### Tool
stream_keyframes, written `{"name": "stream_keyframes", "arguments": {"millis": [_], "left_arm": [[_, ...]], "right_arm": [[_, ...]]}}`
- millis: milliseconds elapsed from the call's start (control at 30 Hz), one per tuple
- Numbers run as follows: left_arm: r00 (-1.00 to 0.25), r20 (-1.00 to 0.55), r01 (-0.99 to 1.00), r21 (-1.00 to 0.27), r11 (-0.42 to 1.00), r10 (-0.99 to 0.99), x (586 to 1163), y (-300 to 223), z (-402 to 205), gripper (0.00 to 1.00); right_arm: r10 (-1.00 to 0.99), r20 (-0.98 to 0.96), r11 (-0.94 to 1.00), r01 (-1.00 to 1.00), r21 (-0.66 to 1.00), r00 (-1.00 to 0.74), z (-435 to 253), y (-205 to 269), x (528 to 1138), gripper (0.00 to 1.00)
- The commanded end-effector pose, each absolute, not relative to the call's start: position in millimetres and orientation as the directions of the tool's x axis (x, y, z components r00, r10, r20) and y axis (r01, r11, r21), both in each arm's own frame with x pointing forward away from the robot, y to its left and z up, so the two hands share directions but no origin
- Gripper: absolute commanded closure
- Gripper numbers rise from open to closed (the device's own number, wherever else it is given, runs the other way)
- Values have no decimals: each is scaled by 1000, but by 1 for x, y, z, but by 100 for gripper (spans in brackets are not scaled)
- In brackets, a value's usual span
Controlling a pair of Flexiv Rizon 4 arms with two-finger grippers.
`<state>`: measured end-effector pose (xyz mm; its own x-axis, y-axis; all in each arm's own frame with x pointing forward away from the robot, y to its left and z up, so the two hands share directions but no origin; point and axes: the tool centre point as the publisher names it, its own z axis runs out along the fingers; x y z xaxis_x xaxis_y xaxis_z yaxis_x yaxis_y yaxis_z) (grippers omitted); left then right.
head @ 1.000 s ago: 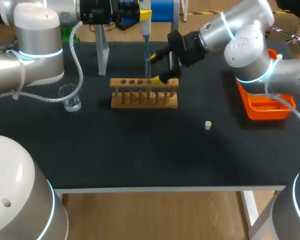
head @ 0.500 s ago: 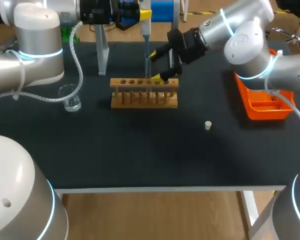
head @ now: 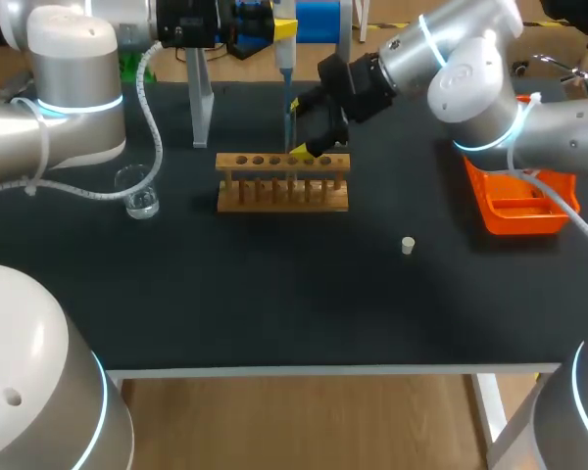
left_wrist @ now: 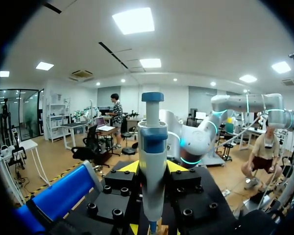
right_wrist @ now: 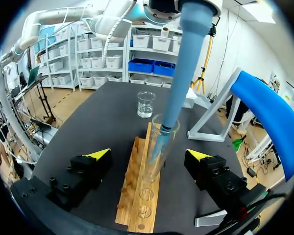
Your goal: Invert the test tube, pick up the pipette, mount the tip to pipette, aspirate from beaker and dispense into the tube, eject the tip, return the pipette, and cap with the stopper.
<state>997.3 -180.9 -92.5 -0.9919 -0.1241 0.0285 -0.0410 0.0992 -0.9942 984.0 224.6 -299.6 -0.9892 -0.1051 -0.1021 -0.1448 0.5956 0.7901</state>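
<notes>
Over the rack (head: 282, 182), far centre: judged dispensing. Clenches pipette (left_wrist: 152, 147) in left gripper (left_wrist: 154, 167), tip (right_wrist: 159, 141) inside tube (right_wrist: 154, 164); straddles tube with released right gripper (right_wrist: 148, 155). Calls next for straight withdrawal.

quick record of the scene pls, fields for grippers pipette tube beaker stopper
left gripper: shut on pipette
pipette: upright, tip inside test tube mouth
test tube: standing in wooden rack, uncapped
right gripper: open, fingers either side of the tube, not touching
beaker: on table, beside rack's end
stopper: loose on table, apart from rack
</notes>
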Motion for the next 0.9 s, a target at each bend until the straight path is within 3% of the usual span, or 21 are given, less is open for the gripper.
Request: {"name": "stream_keyframes", "arguments": {"millis": [33, 900], "left_arm": [[-992, 29, -42, -994, 101, -126, 996, -181, -91, 100], [-993, -13, 0, -994, 113, -115, 986, -190, -77, 100]], "right_arm": [[-106, -102, 598, -145, 788, -989, -299, 224, 984, 0], [-106, -102, 598, -145, 788, -989, -299, 224, 984, 0]]}}
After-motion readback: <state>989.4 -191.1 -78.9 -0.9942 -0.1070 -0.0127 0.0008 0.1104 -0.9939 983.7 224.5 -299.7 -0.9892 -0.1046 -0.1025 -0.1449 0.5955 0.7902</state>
